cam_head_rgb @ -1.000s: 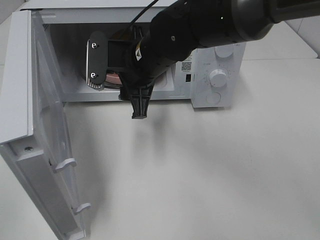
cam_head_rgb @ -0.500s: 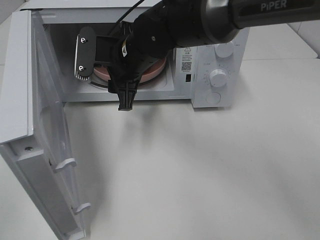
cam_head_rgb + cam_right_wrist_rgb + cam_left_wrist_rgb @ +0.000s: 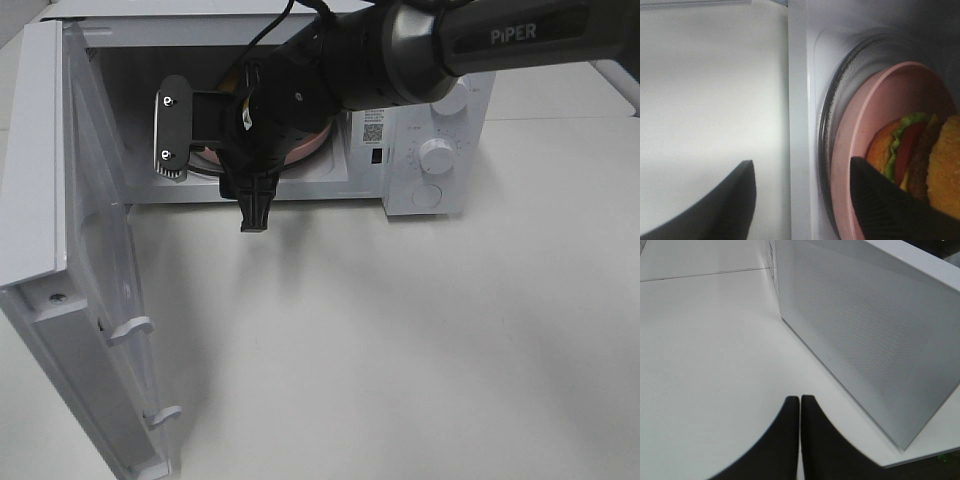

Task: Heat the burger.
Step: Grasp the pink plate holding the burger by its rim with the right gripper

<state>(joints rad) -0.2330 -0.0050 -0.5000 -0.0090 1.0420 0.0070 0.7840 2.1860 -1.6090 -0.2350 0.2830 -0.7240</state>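
The burger (image 3: 912, 150) sits on a pink plate (image 3: 870, 125) on the glass turntable (image 3: 837, 80) inside the white microwave (image 3: 430, 110), whose door (image 3: 70, 270) hangs wide open at nine o'clock in the high view. The right gripper (image 3: 215, 160), fingers spread and empty, hangs at the oven's mouth just in front of the plate. The left gripper (image 3: 800, 405), fingers pressed together, is beside the door's outer face.

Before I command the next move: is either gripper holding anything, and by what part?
Nothing is held. The right gripper is open at the microwave mouth, its fingers apart from the plate carrying the burger. The left gripper is shut on nothing.
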